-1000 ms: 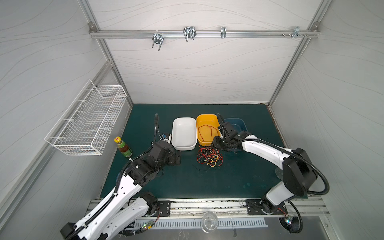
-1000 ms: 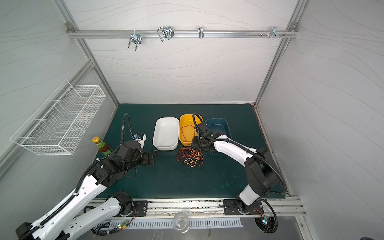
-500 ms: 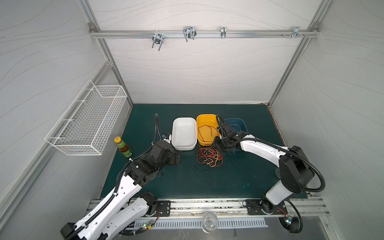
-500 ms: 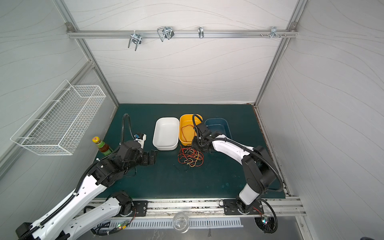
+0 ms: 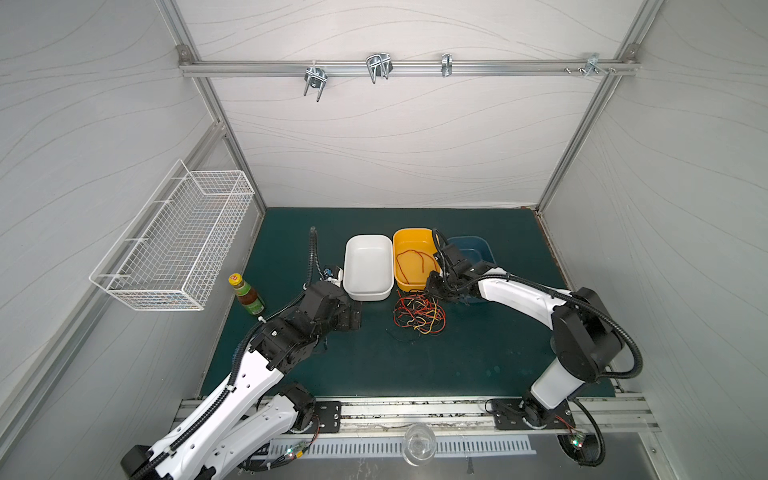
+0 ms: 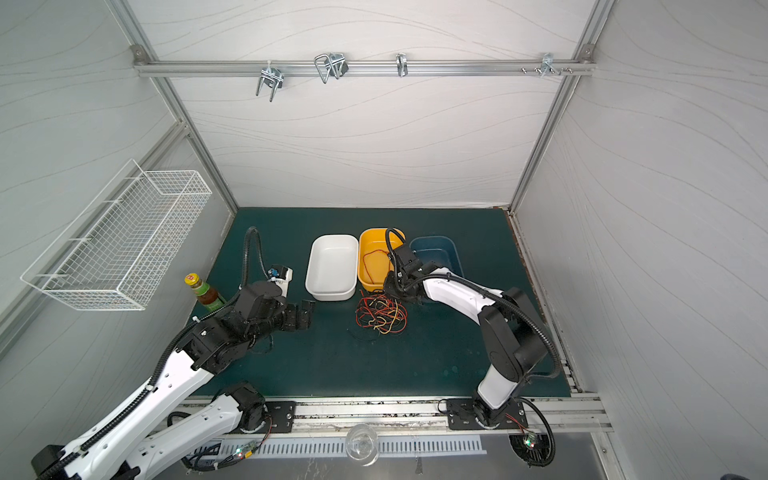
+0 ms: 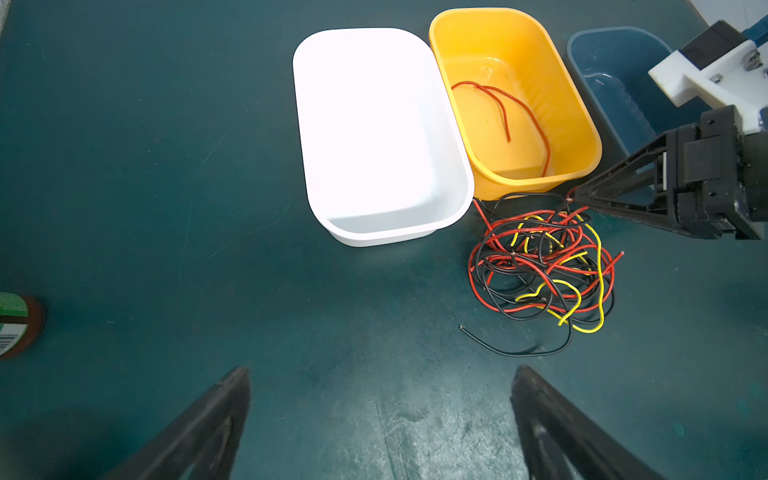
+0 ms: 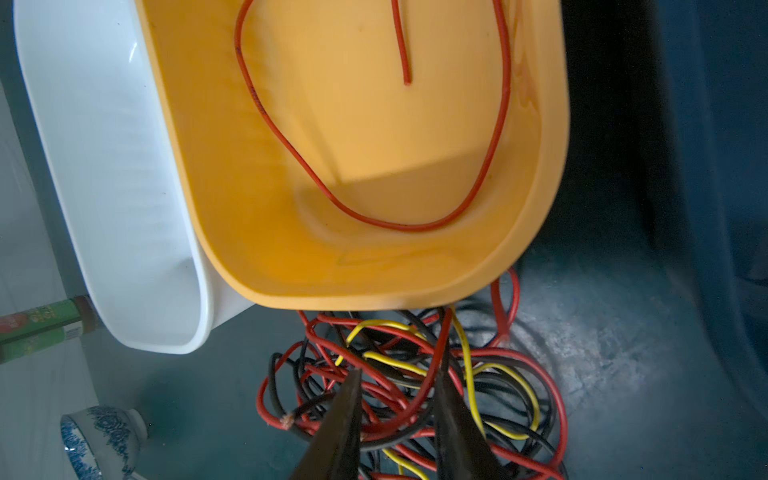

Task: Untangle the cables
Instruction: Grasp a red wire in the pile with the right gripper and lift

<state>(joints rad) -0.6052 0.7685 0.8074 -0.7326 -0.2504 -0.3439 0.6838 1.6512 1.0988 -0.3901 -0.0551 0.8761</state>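
The right arm [image 5: 515, 295] stretches low across the dark green mat [image 5: 478, 353], elbow raised near the front rail. Its right gripper [image 8: 399, 374] is tipped down onto the 12 o'clock edge of the tangled cables [image 5: 419, 316]. The jaws are drawn narrow, with red and black strands running between the fingertips [image 8: 353, 386]; whether they pinch cannot be told.

The left arm [image 5: 253, 374] is folded at the 9 o'clock side of the heap. Its left gripper [image 7: 382, 395] is tipped down, spread wide and empty, well apart from the wires.

The red, black and yellow knot lies on the mat at 6 o'clock of a yellow tub [image 5: 409, 235], which holds a single red cable [image 7: 503, 108]. A white tub [image 5: 368, 237] touches the yellow one at its 9 o'clock and a blue tub [image 5: 478, 243] sits at its 3 o'clock.

A sauce bottle [image 5: 247, 297] stands at 9 o'clock of the white tub. A wire basket [image 5: 174, 245] hangs on the pale side wall.
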